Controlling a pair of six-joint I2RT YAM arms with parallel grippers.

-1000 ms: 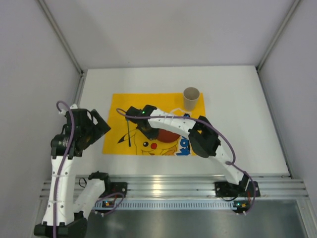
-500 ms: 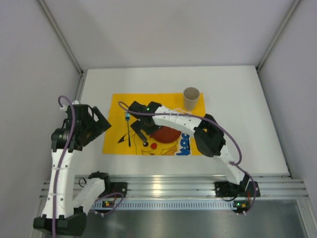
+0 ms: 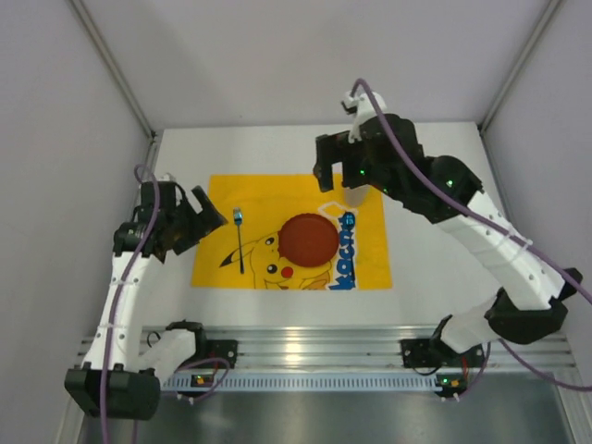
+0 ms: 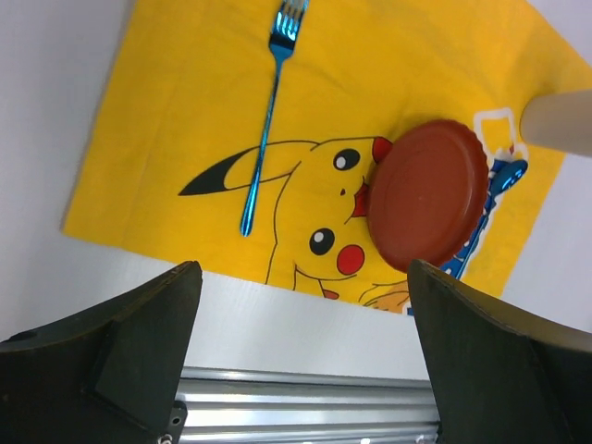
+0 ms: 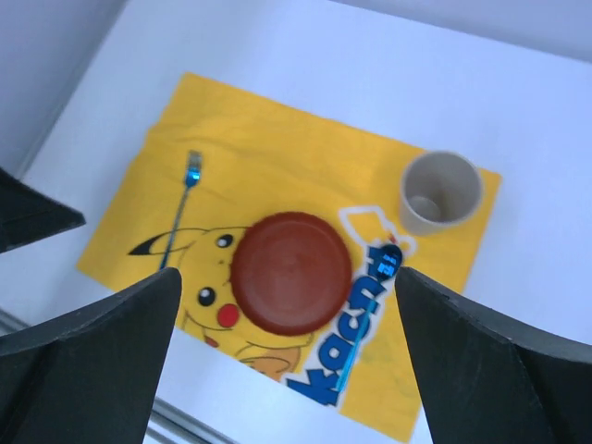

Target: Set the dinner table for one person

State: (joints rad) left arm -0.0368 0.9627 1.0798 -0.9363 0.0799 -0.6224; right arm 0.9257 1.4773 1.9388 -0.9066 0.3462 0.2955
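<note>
Red-brown round plate (image 3: 309, 240) now uncovered; we see right gripper (image 3: 330, 174) lifted to its 1 o'clock, wide open, empty; left gripper (image 3: 205, 222) also open, empty.

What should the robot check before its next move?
1. Both open and empty, left gripper and right gripper: ok.
2. Pikachu cloth flat on dinner table: ok.
3. Red plate on the cloth: ok.
4. Blue fork left of plate, apart from it: ok.
5. Beige cup upright at cloth's far right corner: ok.
6. Blue utensil right of plate, knife or spoon: cannot tell.
</note>
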